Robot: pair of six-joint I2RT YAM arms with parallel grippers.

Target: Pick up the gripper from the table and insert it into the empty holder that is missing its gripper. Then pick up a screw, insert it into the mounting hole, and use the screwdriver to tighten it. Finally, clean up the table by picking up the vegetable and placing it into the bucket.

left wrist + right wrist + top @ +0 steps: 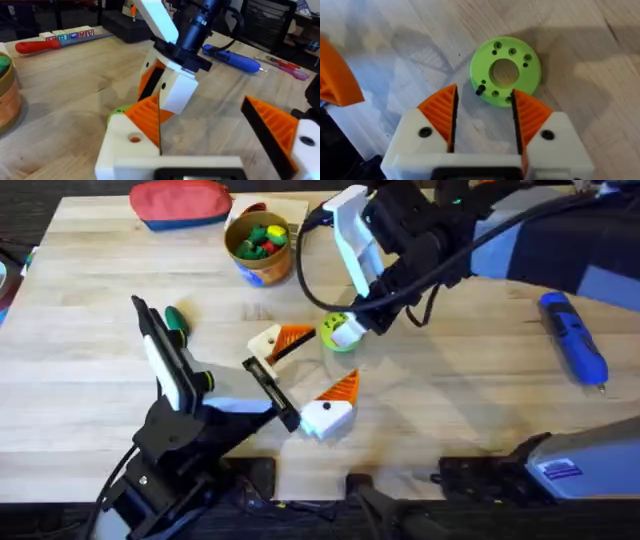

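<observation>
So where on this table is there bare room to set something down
Bare wood lies between the blue screwdriver and the green ring, and along the left edge below the red pouch. The middle is crowded: the ring, both orange-and-white pieces and both grippers.

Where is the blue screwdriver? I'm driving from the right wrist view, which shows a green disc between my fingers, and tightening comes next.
Observer: The screwdriver lies far to the right of the green disc, with nothing gripping it.
Operator: Is the other gripper close?
Observer: Yes. The left gripper is open right beside the disc, facing it.
Operator: And the vegetable?
Observer: The vegetable lies well left of the disc, outside the bucket.
</observation>
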